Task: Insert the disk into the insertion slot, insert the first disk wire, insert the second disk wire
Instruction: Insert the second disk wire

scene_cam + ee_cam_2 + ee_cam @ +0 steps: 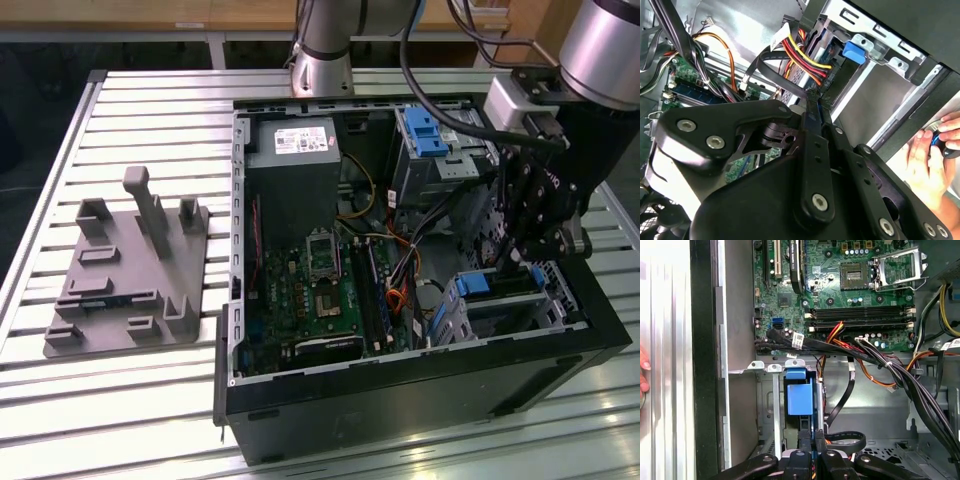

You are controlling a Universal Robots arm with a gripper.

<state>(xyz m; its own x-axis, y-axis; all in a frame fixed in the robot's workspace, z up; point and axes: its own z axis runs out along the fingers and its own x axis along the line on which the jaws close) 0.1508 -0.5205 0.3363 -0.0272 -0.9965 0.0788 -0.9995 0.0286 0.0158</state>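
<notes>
The disk's blue carrier end (800,397) sits in the insertion slot, a low grey metal cage (775,405) at the case's near corner on the exterior view's right (555,300). The carrier also appears as a blue piece (470,284) and a blue tab (855,51). My gripper (812,435) reaches down into the case at the cage (503,268). Its fingers are nearly shut, tips (815,95) close to the carrier end and a red-yellow wire bundle (802,55). Something thin is probably between the fingers. A black flat wire (845,440) loops beside them.
A person's hand (932,155) holds a small tool just outside the case wall. A taller bay with a blue latch (425,130), the power supply (295,170) and the motherboard (310,300) crowd the case. A grey fixture plate (130,270) lies on the table.
</notes>
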